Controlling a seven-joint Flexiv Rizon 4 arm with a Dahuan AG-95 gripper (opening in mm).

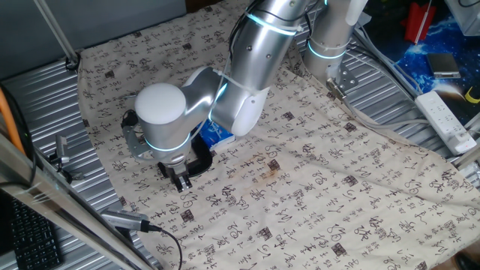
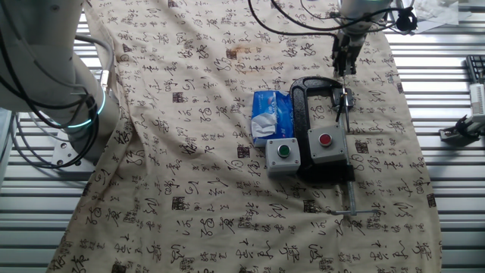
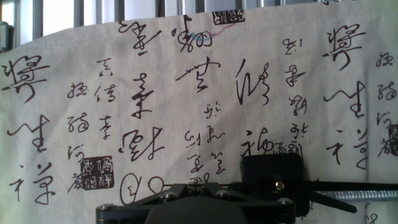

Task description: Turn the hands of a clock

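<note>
The clock (image 3: pixel 273 178) is a small black square body with a brass hub and thin black hands pointing right, low right in the hand view. It sits in the jaw of a black C-clamp (image 2: pixel 301 95) lying on the printed cloth. The clamp's threaded screw (image 3: pixel 367 196) shows beside the hands. My gripper (image 2: pixel 345 67) hangs just past the clamp's far end, fingers pointing down and together, holding nothing. In the hand view my gripper (image 3: pixel 195 182) is left of the clock and apart from it. In one fixed view my gripper (image 1: pixel 182 183) is low over the cloth, and the arm hides the clock.
A blue tissue box (image 2: pixel 271 114) lies left of the clamp. Two grey boxes, one with a green button (image 2: pixel 284 152) and one with a red button (image 2: pixel 326 141), sit by the clamp's frame. A white power strip (image 1: pixel 444 116) and cables lie on the ribbed metal table.
</note>
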